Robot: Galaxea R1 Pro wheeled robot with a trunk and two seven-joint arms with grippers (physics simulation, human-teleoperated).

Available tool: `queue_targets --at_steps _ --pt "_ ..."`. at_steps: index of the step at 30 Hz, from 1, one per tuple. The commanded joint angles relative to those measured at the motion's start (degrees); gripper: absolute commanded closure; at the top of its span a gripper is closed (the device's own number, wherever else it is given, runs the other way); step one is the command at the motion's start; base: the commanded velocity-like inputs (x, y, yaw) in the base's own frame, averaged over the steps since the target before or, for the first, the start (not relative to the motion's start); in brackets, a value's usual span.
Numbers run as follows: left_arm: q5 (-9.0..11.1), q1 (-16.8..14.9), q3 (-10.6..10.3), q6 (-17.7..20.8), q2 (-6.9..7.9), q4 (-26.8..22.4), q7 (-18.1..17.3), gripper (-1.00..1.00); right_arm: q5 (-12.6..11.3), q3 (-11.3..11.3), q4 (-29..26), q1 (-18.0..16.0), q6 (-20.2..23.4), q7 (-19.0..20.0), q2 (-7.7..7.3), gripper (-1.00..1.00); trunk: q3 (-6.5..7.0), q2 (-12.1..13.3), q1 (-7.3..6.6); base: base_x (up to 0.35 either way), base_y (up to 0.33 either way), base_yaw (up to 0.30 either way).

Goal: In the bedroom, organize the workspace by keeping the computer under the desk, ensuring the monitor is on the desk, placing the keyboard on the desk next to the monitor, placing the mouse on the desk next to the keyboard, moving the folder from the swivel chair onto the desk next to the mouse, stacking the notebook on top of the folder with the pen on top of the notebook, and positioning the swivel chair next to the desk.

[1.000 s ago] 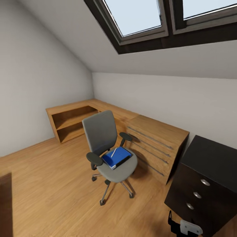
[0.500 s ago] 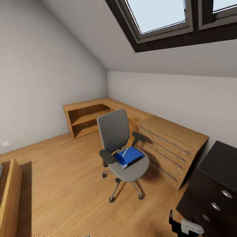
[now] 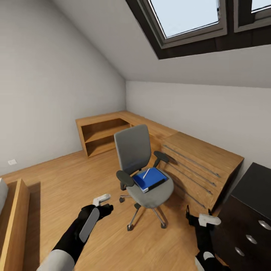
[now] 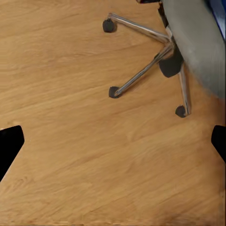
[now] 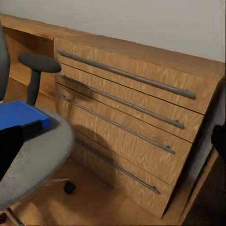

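Observation:
The grey swivel chair (image 3: 132, 150) stands on the wood floor in front of the light-wood unit. On its seat lies the blue folder (image 3: 152, 180) with the white pen (image 3: 146, 173) on top; I cannot make out the notebook. My left gripper (image 3: 102, 201) hangs open over the floor left of the chair's chrome base (image 4: 155, 61). My right gripper (image 3: 196, 220) is open to the right of the chair, facing the seat (image 5: 42, 160) and folder (image 5: 21, 117). The desk's black drawer block (image 3: 248, 218) is at the far right. Computer, monitor, keyboard and mouse are out of view.
A light-wood drawer unit (image 3: 199, 165) with long bar handles (image 5: 127, 75) and an open shelf unit (image 3: 99, 135) run along the walls behind the chair. A wooden bed frame (image 3: 15, 222) sits at the left edge. Sloped ceiling with skylights above.
The camera has swung a little further left, shifting the whole scene. Both arms have risen into the head view on either side of the chair. The chair and folder stay put.

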Motion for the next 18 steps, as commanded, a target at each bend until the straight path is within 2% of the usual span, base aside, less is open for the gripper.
queue_targets --at_steps 1,2,3,6,7,9,10,11,14,18 --pt "1.9 -1.1 0.0 1.6 0.04 -0.2 0.5 -1.0 0.3 -0.3 -1.5 -0.7 0.3 -0.3 0.76 -1.0 -0.08 0.0 0.0 0.0 0.0 0.0" --pt "3.1 -2.1 0.2 2.8 0.2 0.2 0.4 -1.0 0.2 -0.4 -2.7 -2.0 0.8 -0.3 1.86 -1.0 -0.08 0.0 0.0 0.0 0.0 0.0" --pt "3.7 -2.7 0.2 3.5 0.69 2.8 0.1 -1.0 -0.1 -0.5 -2.4 -4.0 1.8 -0.2 2.81 -1.0 -0.08 0.0 0.0 0.0 0.0 0.0" --pt "3.8 -2.9 0.3 3.1 1.54 4.3 0.1 -1.0 -0.3 -0.6 -1.4 -4.8 2.1 -0.2 3.13 -1.0 -0.08 0.0 0.0 0.0 0.0 0.0" --pt "3.9 -3.0 0.2 -0.7 3.92 4.9 0.0 -1.0 -0.5 -0.5 -0.6 -8.2 9.6 0.1 3.66 -1.0 -0.08 0.0 0.0 0.216 0.0 0.0" --pt "3.7 -3.0 0.1 -1.8 4.12 5.1 0.0 -1.0 -0.9 -0.6 -0.5 -12.9 19.9 0.2 4.38 -1.0 -0.08 0.0 0.0 0.266 0.0 0.0" --pt "3.5 -3.1 0.0 -2.1 4.22 5.1 0.1 -1.0 -2.0 -0.6 -0.4 -15.5 25.8 0.2 4.6 -1.0 -0.08 0.0 0.0 0.294 0.0 0.0" --pt "3.0 -3.1 0.0 -3.4 4.44 5.2 0.2 -1.0 -9.5 -0.6 0.0 -22.8 50.5 0.5 5.57 -1.0 -0.08 0.0 0.0 0.32 0.0 0.0" --pt "3.0 -3.1 0.0 -6.3 4.4 5.3 0.2 -1.0 -10.0 -0.6 2.2 -23.1 50.4 0.6 6.28 -1.0 -0.08 0.0 0.0 0.321 0.0 0.0" --pt "3.0 -3.1 -0.3 -12.3 4.45 5.2 0.0 -1.0 -10.3 -0.5 3.6 -23.3 49.4 0.4 7.59 -1.0 -0.08 0.0 0.0 0.321 0.0 0.0"
